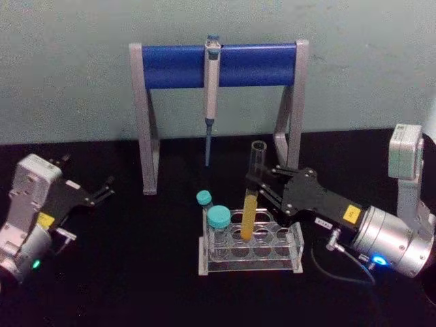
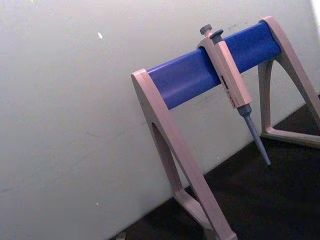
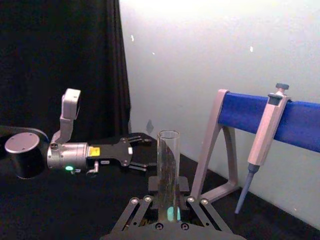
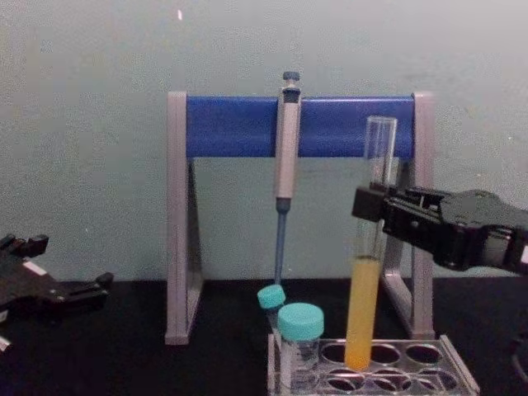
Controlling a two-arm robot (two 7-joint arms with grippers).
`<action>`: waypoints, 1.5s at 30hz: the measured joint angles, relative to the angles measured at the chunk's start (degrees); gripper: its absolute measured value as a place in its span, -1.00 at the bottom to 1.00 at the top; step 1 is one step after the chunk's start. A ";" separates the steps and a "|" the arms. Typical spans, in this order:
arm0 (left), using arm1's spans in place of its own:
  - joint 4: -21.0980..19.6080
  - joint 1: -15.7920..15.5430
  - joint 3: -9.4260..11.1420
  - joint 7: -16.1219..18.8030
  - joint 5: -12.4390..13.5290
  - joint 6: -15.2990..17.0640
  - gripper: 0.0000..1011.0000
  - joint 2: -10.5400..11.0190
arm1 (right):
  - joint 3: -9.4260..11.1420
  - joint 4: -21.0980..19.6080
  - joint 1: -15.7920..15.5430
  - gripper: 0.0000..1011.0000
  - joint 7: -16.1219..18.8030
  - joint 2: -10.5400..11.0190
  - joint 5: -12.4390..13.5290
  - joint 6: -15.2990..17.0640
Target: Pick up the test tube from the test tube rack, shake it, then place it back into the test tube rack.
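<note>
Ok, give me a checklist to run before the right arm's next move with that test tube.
1. Right gripper around the test tube, above its liquid: ok.
2. Grip firm enough to lift: cannot tell.
3. Tube's bottom in a hole of the test tube rack: not yet.
4. Capped vials apart from the tube: ok.
5. Pipette hanging on the stand behind, off the lift path: ok.
6. Left gripper parked far left, open: ok.
</note>
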 joint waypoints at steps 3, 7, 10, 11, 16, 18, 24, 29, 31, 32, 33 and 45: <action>0.00 0.00 0.00 0.00 0.00 0.00 0.98 0.00 | -0.10 0.71 0.06 -0.56 0.26 -0.38 -0.08 -0.46; 0.00 0.00 0.00 0.00 0.00 0.00 0.98 0.00 | -0.36 1.62 0.44 -0.56 0.63 -0.86 -0.25 -0.91; 0.00 0.00 0.00 0.00 0.00 0.00 0.98 0.00 | -0.59 2.44 0.82 -0.56 0.88 -1.22 -0.54 -1.23; 0.00 0.00 0.00 0.00 0.00 0.00 0.98 0.00 | -0.65 2.65 0.92 -0.56 0.94 -1.32 -0.64 -1.29; 0.00 0.00 0.00 0.00 0.00 0.00 0.98 0.00 | -0.88 3.60 1.26 -0.56 0.98 -1.72 -1.32 -1.59; 0.00 0.00 0.00 0.00 0.00 0.00 0.98 0.00 | -0.90 3.88 1.28 -0.56 0.95 -1.80 -1.65 -1.72; 0.00 0.00 0.00 0.00 0.00 0.00 0.98 0.00 | -0.95 4.96 1.39 -0.56 1.25 -2.26 -2.33 -3.04; 0.00 0.00 0.00 0.00 0.00 0.00 0.98 0.00 | -0.93 5.93 1.54 -0.56 1.96 -2.90 -2.67 -4.66; 0.00 0.00 0.00 0.00 0.00 0.00 0.98 0.00 | -0.91 6.21 1.58 -0.56 2.16 -3.11 -2.73 -5.05; 0.00 0.00 0.00 0.00 0.00 0.00 0.98 0.00 | -0.89 6.54 1.63 -0.56 2.33 -3.29 -2.81 -5.40; 0.00 0.00 0.00 0.00 0.00 0.00 0.98 0.00 | -0.89 6.69 1.67 -0.56 2.41 -3.36 -2.89 -5.53; 0.00 0.00 0.00 0.00 0.00 0.00 0.98 0.00 | -1.23 8.72 1.94 -0.56 2.81 -4.10 -3.97 -5.94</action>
